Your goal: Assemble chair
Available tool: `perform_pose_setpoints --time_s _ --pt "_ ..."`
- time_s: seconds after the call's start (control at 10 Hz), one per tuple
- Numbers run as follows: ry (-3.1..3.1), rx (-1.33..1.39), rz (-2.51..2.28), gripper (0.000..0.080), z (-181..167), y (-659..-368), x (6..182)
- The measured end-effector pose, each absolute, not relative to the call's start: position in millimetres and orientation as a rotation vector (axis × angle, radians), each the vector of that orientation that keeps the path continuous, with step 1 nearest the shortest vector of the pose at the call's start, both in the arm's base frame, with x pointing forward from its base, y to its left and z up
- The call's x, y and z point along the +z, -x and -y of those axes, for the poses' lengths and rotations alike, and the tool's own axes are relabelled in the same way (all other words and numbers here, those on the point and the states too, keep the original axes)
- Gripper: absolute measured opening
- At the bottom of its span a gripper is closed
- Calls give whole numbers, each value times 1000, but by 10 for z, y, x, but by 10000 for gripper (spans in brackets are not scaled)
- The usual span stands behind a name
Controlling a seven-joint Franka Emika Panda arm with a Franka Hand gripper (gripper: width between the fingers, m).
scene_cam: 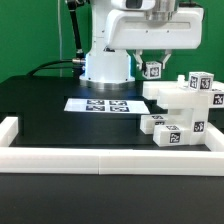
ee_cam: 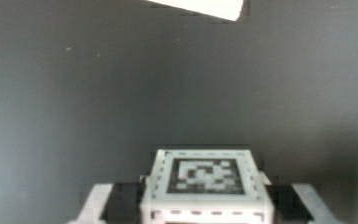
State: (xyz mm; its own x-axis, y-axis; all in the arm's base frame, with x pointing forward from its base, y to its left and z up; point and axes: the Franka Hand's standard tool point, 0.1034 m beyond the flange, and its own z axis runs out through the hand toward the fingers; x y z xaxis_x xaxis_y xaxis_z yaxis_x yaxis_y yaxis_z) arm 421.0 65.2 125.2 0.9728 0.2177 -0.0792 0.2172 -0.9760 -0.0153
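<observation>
My gripper (scene_cam: 151,60) hangs above the table at the exterior view's right. It is shut on a small white chair piece (scene_cam: 152,69) bearing a black-and-white tag. In the wrist view that piece (ee_cam: 208,176) sits between the dark fingers (ee_cam: 126,197), tag face toward the camera, held above the black table. The other chair pieces (scene_cam: 178,103), chunky white blocks with tags, stand joined in one partly built chair on the table just below and to the right of the gripper. Small blocks (scene_cam: 165,129) are at the front of that group.
The marker board (scene_cam: 104,104) lies flat on the black table in front of the arm's white base (scene_cam: 105,65). A low white border rail (scene_cam: 100,155) runs along the front and sides. A white corner (ee_cam: 208,8) shows at the wrist view's edge; what it is I cannot tell.
</observation>
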Motion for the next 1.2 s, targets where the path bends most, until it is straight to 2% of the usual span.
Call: perform_pose_setpoints --time_s 0.1,0.4,0.8,1.2 --pt "3113 66 349 288 -716 -4379 1397" --pt "3133 25 394 288 -884 -4640 1557" --pt "3134 26 393 288 -873 -4628 1540" --pt "3143 41 427 288 -1046 -4593 1418"
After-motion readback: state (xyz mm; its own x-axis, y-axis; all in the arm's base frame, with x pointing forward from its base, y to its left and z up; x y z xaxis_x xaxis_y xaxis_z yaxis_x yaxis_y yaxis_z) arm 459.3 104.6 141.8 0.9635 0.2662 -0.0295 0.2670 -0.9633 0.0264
